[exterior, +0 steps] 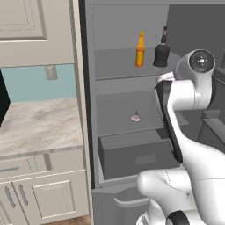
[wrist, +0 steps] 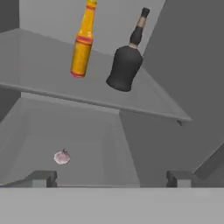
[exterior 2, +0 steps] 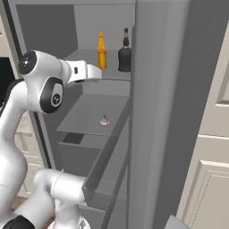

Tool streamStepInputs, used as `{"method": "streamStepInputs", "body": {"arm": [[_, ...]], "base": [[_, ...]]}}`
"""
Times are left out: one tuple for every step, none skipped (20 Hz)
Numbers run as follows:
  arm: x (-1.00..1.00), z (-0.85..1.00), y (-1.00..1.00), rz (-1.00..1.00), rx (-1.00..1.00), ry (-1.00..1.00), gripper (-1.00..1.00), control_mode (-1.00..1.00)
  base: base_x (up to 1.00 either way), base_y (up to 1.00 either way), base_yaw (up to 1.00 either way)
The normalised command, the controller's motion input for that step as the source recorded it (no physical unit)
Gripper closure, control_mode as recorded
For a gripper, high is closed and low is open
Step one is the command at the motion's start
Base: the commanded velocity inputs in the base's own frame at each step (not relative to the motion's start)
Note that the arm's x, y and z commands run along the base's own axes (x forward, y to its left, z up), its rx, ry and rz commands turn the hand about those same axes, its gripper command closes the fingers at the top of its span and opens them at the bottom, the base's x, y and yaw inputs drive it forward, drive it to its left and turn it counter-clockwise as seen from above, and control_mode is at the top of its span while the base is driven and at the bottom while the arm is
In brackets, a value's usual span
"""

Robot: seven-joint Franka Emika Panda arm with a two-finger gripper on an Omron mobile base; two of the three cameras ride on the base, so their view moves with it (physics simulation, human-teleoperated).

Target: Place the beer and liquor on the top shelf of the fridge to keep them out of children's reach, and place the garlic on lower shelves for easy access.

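The beer (exterior: 139,50) (exterior 2: 102,51) (wrist: 83,41), a slim orange bottle, stands upright on the top shelf (exterior: 114,66) (wrist: 39,65) of the open fridge (exterior: 88,110). The liquor (exterior: 161,52) (exterior 2: 125,53) (wrist: 124,65), a squat black bottle, stands just to its right, a little apart. The garlic (exterior: 136,117) (exterior 2: 104,120) (wrist: 62,157) lies alone on the shelf below (exterior: 114,118). My gripper (wrist: 111,178) is open and holds nothing. It hovers in front of the shelves, clear of all three things, at about the height of the top shelf.
A grey drawer box (exterior: 136,156) sits under the garlic's shelf. The open fridge door (exterior 2: 165,112) with its bins (exterior 2: 107,179) stands close on the right. A marble counter (exterior: 39,123) and pale cabinets (exterior: 44,193) lie left of the fridge.
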Motion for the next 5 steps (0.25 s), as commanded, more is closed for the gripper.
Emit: {"method": "streamStepInputs", "body": {"arm": [[-0.96,-0.38,0.4,-0.13,0.0,0.09,-1.0,-1.0],[-0.93,-0.44,0.34,-0.11,0.0,0.05,-1.0,-1.0],[-0.94,-0.49,0.26,-0.1,0.0,0.03,-1.0,-1.0],[-0.96,-0.56,0.21,-0.09,0.02,0.0,-1.0,-1.0],[-1.0,-0.6,0.15,-0.08,0.03,0.0,-1.0,-1.0]], "base": [[0.0,0.0,0.0],[0.0,0.0,0.0],[0.0,0.0,0.0],[0.0,0.0,0.0],[0.0,0.0,0.0]]}}
